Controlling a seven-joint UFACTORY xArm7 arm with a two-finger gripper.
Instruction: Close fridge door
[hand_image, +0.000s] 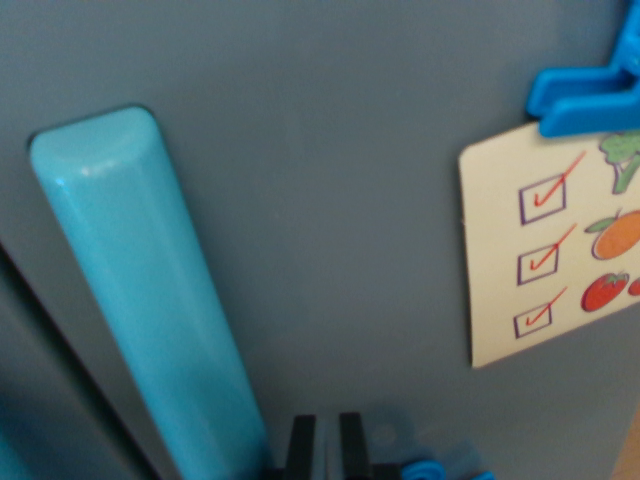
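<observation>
The grey fridge door (340, 200) fills the wrist view, seen from very close. A long turquoise handle (150, 300) runs down the door from upper left to the bottom edge. My gripper (326, 448) shows at the bottom centre, just to the right of the handle's lower end. Its two black fingertips (302, 447) stand close together with a narrow gap and nothing between them. A dark seam (70, 350) runs diagonally at the left edge of the door.
A cream checklist card (550, 260) with red ticks and vegetable pictures hangs on the door at the right, held by a blue clip (585, 95). Small blue parts (435, 468) sit at the bottom edge beside the gripper.
</observation>
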